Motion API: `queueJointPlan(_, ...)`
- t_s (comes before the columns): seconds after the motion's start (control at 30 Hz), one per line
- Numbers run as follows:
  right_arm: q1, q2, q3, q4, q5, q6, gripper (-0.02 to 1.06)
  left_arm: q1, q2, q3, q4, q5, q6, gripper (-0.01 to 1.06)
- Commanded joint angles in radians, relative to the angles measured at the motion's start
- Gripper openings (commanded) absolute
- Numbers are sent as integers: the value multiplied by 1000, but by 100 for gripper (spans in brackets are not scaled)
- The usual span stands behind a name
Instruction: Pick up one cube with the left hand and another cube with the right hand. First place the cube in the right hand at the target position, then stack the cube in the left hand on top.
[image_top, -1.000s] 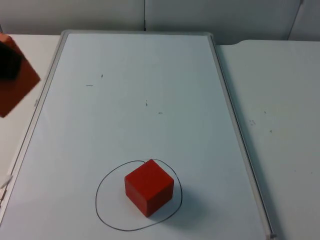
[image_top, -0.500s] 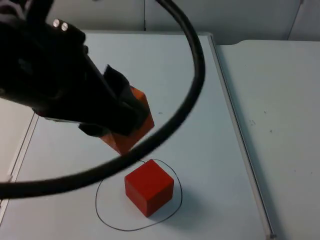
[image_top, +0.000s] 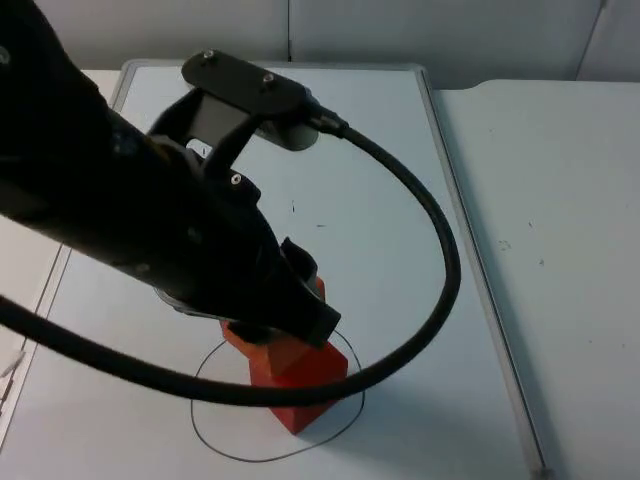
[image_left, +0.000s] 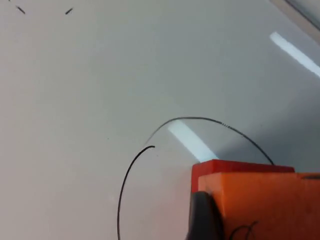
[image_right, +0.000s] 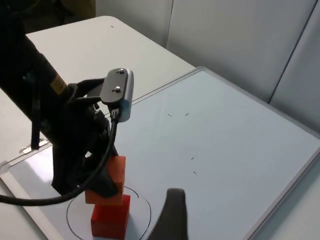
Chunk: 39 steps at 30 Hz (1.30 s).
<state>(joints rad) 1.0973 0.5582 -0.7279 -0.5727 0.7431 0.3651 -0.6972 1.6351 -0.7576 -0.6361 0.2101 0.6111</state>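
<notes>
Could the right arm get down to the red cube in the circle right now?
Probably not. The left gripper is shut on the orange cube above the red cube inside the drawn circle, so the left arm blocks the way from above. The right gripper waits back.

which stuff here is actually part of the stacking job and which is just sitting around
Part of the job:
- red cube inside the drawn circle
- orange cube held by the left pincer over the red cube
- right pincer, waiting clear of the stack

Just there:
- whiteboard with small pen marks
- white table
</notes>
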Motion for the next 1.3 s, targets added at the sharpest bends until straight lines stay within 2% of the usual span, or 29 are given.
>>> queueJointPlan(0.0, 4, -3, 3, -6, 5, 9, 73, -8, 23, -9, -13, -30, -9, 0)
queueJointPlan(0.33, 4, -3, 67, -60, -19, 77, 73, -8, 38, -9, -17, -57, -9, 0)
queueJointPlan(0.57, 4, -3, 67, -62, -23, 79, 73, -27, 40, -9, -19, -57, -9, 0)
queueJointPlan(0.7, 4, -3, 67, -64, -23, 79, 73, -76, 41, -9, -5, -77, -1, 0)
queueJointPlan(0.83, 4, -3, 67, -64, -23, 79, 73, -74, 41, -9, -7, -100, -16, 0)
queueJointPlan(1.27, 4, -3, 67, -64, -23, 79, 73, -74, 127, -9, -7, -96, -16, 0)
